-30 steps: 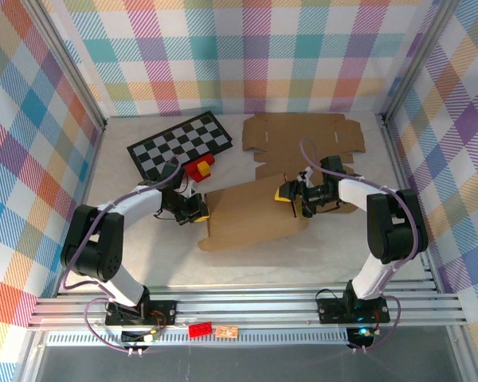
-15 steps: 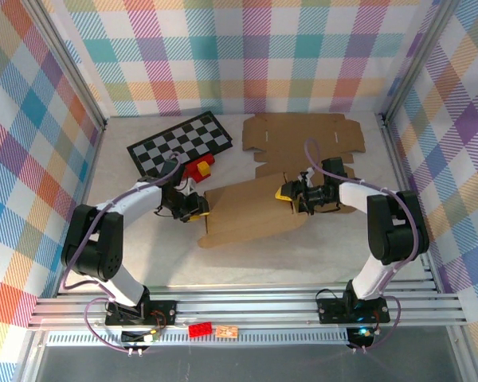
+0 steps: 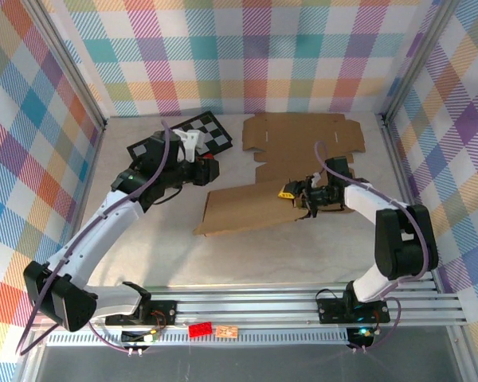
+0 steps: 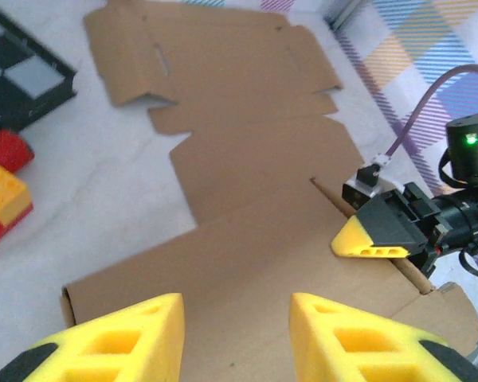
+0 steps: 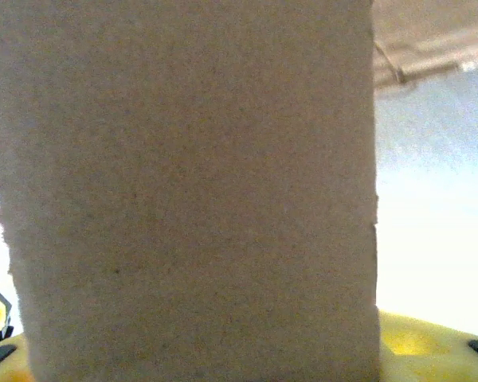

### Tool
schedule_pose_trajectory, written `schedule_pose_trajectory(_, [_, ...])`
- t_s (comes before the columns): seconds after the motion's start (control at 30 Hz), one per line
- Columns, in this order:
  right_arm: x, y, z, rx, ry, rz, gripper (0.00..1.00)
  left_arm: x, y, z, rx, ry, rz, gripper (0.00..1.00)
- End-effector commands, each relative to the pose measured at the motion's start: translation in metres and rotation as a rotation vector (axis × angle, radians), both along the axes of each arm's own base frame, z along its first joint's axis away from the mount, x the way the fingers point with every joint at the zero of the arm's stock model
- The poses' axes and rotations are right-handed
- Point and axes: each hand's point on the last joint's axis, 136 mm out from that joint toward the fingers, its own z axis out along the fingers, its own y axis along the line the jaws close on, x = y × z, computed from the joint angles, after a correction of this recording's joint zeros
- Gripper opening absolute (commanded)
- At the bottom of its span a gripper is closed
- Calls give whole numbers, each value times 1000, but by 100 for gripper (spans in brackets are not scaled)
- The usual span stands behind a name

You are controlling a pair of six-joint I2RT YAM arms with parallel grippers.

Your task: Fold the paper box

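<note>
The brown paper box (image 3: 255,205) lies unfolded on the table, its far panels (image 3: 303,134) flat and its near panel folded over. My right gripper (image 3: 296,196) is closing on a flap at the panel's right edge. That flap (image 5: 191,191) runs between the jaws in the right wrist view, with a yellow pad (image 5: 430,344) below it. My left gripper (image 3: 209,169) hangs raised near the box's left side. It is open (image 4: 237,318) above the box (image 4: 247,231) and holds nothing. The right gripper's finger (image 4: 373,239) shows ahead of it.
A black-and-white checkerboard (image 3: 211,131) lies at the back left, partly under the left arm. A red and yellow brick (image 4: 4,191) sits beside it. Metal frame posts and plaid walls close in the table on three sides.
My left arm has lifted off the box's left edge and swung up and back toward the checkerboard. The right gripper has partly closed and barely moved.
</note>
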Motion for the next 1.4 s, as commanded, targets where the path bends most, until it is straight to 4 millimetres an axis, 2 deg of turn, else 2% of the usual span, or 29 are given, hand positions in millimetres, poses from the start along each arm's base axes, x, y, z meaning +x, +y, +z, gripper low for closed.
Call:
schedule_pose_trajectory(0.0, [-30, -5, -7, -26, 247, -79, 53, -29, -29, 21, 27, -158, -272, 42])
schedule_pose_trajectory(0.1, [-46, -8, -8, -36, 354, -108, 50, -57, -44, 20, 96, -197, -443, 46])
schedule_pose_trajectory(0.23, [-58, -9, -7, -25, 454, -145, 50, -83, -50, -3, 231, -145, -597, 48])
schedule_pose_trajectory(0.37, [-67, -8, -5, -16, 569, -170, 51, -108, -52, -26, 385, -140, -734, 55])
schedule_pose_trajectory(0.5, [-81, -7, -8, -3, 707, -191, 48, -125, -51, -52, 577, -112, -859, 57])
schedule_pose_trajectory(0.63, [-90, -10, -13, -16, 785, -204, 48, -125, -49, -69, 675, -113, -895, 60])
schedule_pose_trajectory(0.83, [-89, -12, -20, -36, 814, -187, 48, -117, -44, -80, 758, -139, -912, 64])
schedule_pose_trajectory(0.9, [-91, -12, -23, -31, 842, -183, 47, -119, -43, -86, 770, -121, -930, 74])
schedule_pose_trajectory(0.93, [-91, -12, -24, -30, 850, -180, 47, -120, -44, -88, 768, -109, -940, 75])
schedule_pose_trajectory(1.13, [-89, -17, -30, -34, 869, -198, 47, -133, -47, -96, 751, -82, -990, 76])
schedule_pose_trajectory(1.37, [-83, -22, -40, -24, 883, -204, 47, -133, -50, -113, 783, -63, -1000, 75])
